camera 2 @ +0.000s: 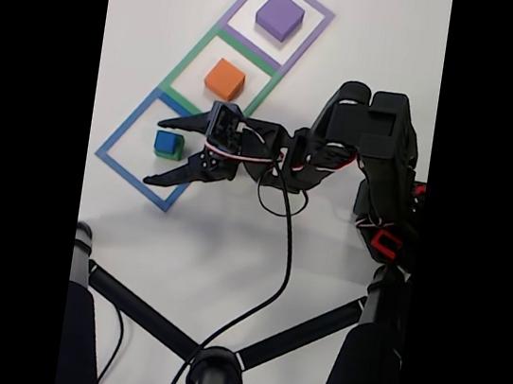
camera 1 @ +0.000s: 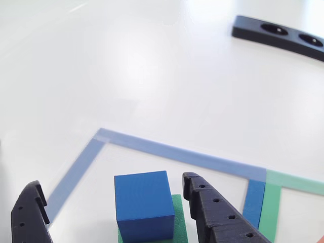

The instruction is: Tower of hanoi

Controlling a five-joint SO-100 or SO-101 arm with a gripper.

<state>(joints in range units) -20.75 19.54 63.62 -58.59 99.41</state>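
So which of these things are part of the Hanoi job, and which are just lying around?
Job:
blue cube on green cube
orange cube
purple cube
gripper, open around the blue cube

Lying about:
black strip with holes
cable

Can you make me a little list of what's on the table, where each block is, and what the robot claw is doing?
Blue cube: small matte dark blue cube sitting on a green cube, inside the blue square outline
Orange cube: matte orange cube inside the green square outline
Purple cube: matte purple cube inside the purple square outline
Gripper: black two-finger gripper open, one finger on each side of the blue cube, not touching it
Table: white tabletop
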